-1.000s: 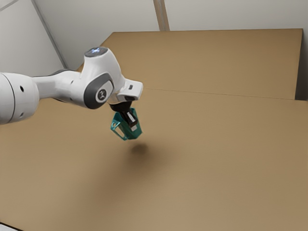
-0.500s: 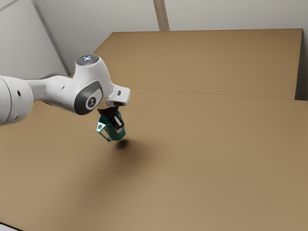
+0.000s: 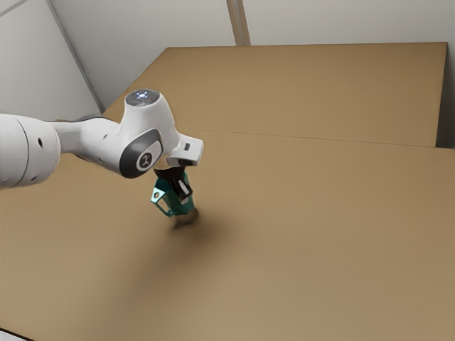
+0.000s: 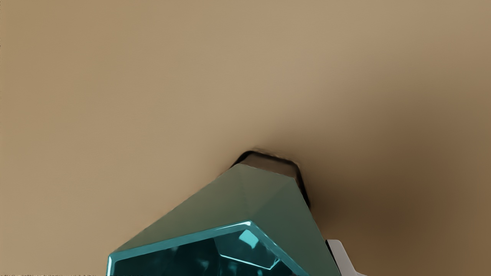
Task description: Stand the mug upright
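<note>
Exterior view: teal mug (image 3: 179, 207) tilted at tips of hand (image 3: 183, 197), clamped in its grip.

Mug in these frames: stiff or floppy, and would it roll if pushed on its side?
The mug is probably stiff, given its straight, crisp-edged walls. Its flat facets would likely hinder rolling. The glossy interior suggests it could be somewhat slippery.

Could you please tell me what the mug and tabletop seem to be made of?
The mug could be glazed ceramic or glossy plastic: bright highlights line its teal rim, though its outer walls look duller. The tabletop looks like matte board, perhaps wood or laminate: plain brown, without sharp reflections.
</note>
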